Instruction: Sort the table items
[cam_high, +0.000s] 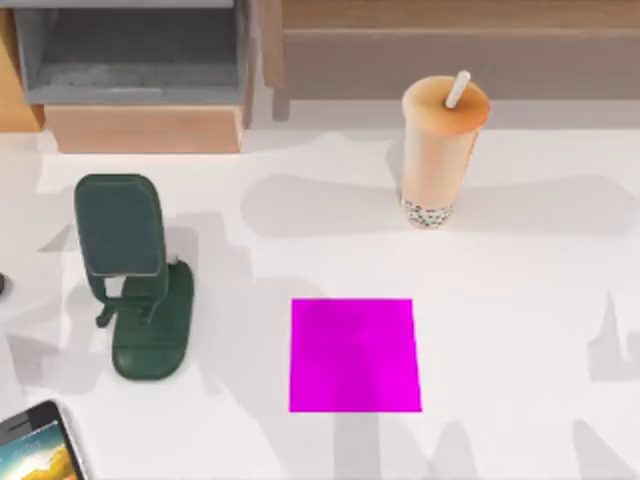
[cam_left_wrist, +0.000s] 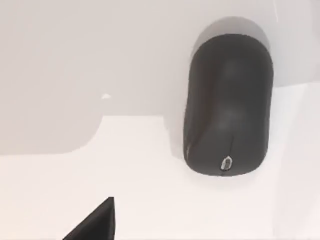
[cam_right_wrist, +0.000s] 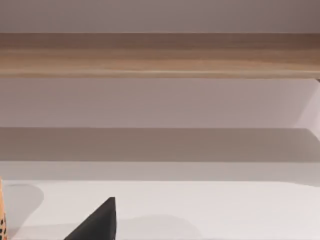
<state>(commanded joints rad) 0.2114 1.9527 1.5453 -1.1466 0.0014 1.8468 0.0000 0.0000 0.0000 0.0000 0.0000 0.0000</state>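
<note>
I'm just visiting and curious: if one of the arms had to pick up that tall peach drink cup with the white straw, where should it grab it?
Probably around the middle of the tall peach bubble-tea cup, coming in level from the side. It stands upright, and the white straw sticking out of its lid blocks a grip from above.

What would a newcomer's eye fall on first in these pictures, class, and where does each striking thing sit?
The bright magenta square lies flat near the middle of the white table. Behind it, toward the table's far edge, the tall peach bubble-tea cup stands upright with its white straw. At the left stands a dark green phone stand, the smartphone peeks in at the near left corner, and the left wrist view looks onto the black computer mouse.
</note>
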